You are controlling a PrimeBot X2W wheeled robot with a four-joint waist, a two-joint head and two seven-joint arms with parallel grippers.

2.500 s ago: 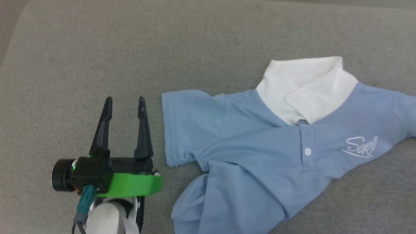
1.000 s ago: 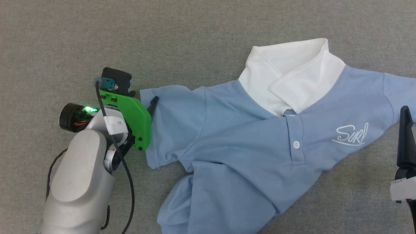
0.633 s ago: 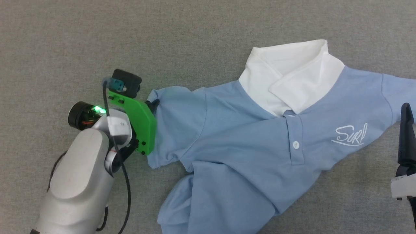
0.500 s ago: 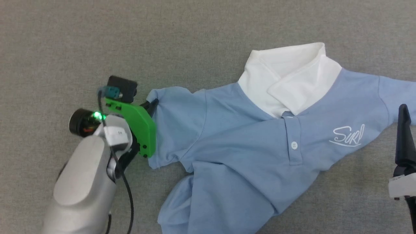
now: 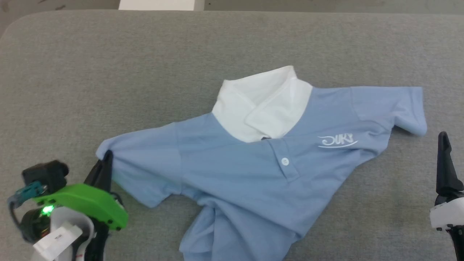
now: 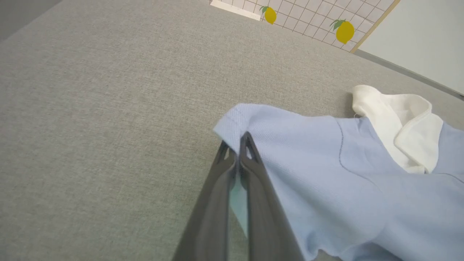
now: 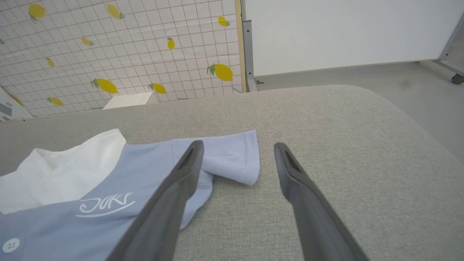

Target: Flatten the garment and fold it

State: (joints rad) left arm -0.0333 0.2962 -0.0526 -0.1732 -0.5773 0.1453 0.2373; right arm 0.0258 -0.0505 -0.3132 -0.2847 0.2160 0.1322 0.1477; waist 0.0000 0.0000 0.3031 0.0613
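Note:
The garment [image 5: 253, 170], a light blue polo with a white collar [image 5: 261, 105], lies face up on the grey cushioned surface [image 5: 108, 72], lower body bunched toward the near edge. My left gripper [image 5: 106, 157] is shut on the cuff of the sleeve at the left, which is stretched out toward it. The left wrist view shows the two fingers pressed together on that cuff [image 6: 235, 119], at my left gripper [image 6: 241, 145]. My right gripper [image 7: 237, 146] is open and holds nothing, just short of the other sleeve [image 7: 232, 159]. One of its fingers [image 5: 445, 163] shows at the right edge.
The surface's rounded far edge [image 5: 232, 12] runs along the top, with a white object [image 5: 156, 4] beyond it. A lemon-patterned tiled wall [image 7: 108, 54] and bare floor [image 7: 362, 76] lie past the surface. Bare fabric surrounds the shirt to the left and far side.
My left gripper closed on the sleeve cuff and drew it out toward the left and near side, so the shirt lies stretched wider. The head camera has also shifted back. The right gripper stays open.

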